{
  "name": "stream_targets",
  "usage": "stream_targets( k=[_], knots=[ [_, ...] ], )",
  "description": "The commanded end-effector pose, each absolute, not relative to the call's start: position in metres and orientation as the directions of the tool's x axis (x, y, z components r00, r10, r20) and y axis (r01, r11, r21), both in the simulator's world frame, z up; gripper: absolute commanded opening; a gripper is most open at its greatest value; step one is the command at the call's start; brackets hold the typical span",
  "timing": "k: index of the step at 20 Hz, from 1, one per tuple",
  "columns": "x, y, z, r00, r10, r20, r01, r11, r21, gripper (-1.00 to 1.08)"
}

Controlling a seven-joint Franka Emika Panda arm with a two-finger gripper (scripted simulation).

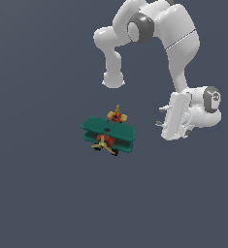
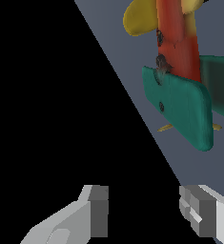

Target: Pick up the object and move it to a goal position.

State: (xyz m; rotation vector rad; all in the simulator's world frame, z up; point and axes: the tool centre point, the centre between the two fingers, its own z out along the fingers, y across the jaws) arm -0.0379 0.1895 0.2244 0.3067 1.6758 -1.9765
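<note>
Gripper [image 2: 144,212] wide open, clear of biplane [image 2: 182,90]

Glossy white rounded arm [image 1: 176,43], grey joint caps; blocky pale-grey tool [image 2: 144,214] fingers [image 2: 96,209].

Simulated scene: bare grey ground [image 1: 38,193]

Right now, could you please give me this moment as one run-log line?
phase: approach | gripper: open, empty, beside target | toy biplane: on floor, ungrasped | contact: none
</note>
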Motion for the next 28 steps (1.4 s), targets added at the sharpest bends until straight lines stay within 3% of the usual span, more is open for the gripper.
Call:
stream_targets(
  k=[1,13,28],
  knots=[
    [-0.038,0.178,0.199,-0.866,-0.236,-0.442,0.477,-0.120,-0.871,0.28],
    [-0.046,0.141,0.129,-0.935,-0.195,-0.295,0.330,-0.184,-0.926,0.28],
    [-0.048,0.124,0.124,-0.950,-0.165,-0.265,0.296,-0.214,-0.931,0.28]
  ],
)
